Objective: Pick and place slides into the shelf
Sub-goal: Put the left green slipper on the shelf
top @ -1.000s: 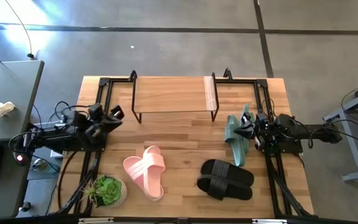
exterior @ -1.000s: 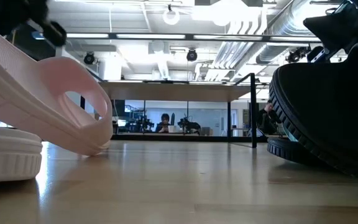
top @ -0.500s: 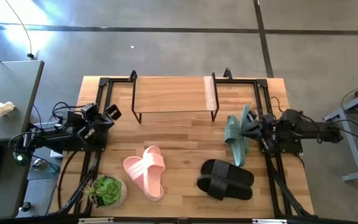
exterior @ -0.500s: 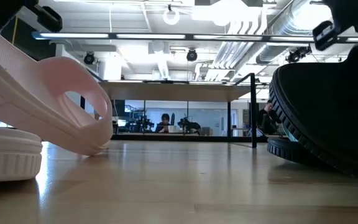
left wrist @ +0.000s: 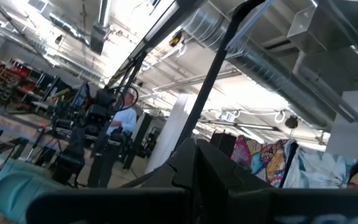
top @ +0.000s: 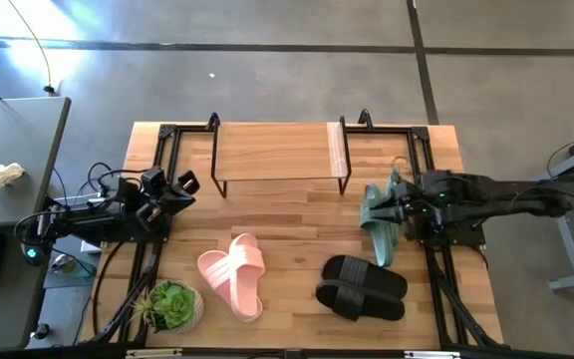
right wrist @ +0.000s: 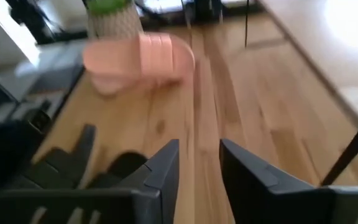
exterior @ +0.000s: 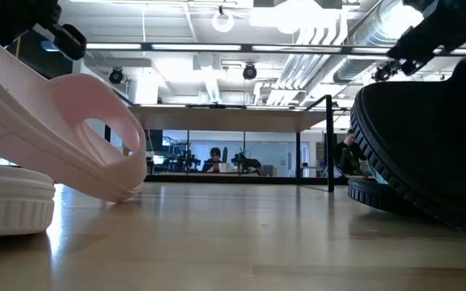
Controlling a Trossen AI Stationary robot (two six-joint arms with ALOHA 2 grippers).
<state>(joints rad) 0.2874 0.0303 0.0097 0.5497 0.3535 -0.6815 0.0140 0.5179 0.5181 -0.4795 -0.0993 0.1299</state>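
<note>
The shelf (top: 277, 152) stands at the table's far middle with its plank top bare. The sage green slides (top: 377, 227) lie near its right end. The pink slides (top: 235, 275) lie near the middle, one leaning on the other (exterior: 63, 137). The black slides (top: 360, 288) lie stacked at the near right (exterior: 427, 153). My right gripper (top: 379, 207) hovers over the green slides, open, with only bare table between its fingers (right wrist: 199, 168). My left gripper (top: 183, 184) waits shut at the table's left edge.
A small potted plant (top: 172, 305) stands at the near left corner, also seen beyond the pink slide in the right wrist view (right wrist: 114, 18). Black arm frames (top: 157, 160) run along both table sides. Bare wood lies between the shelf and the slides.
My right gripper has turned and dipped a little at the green slides, and begun to open. The slides have stayed where they were.
</note>
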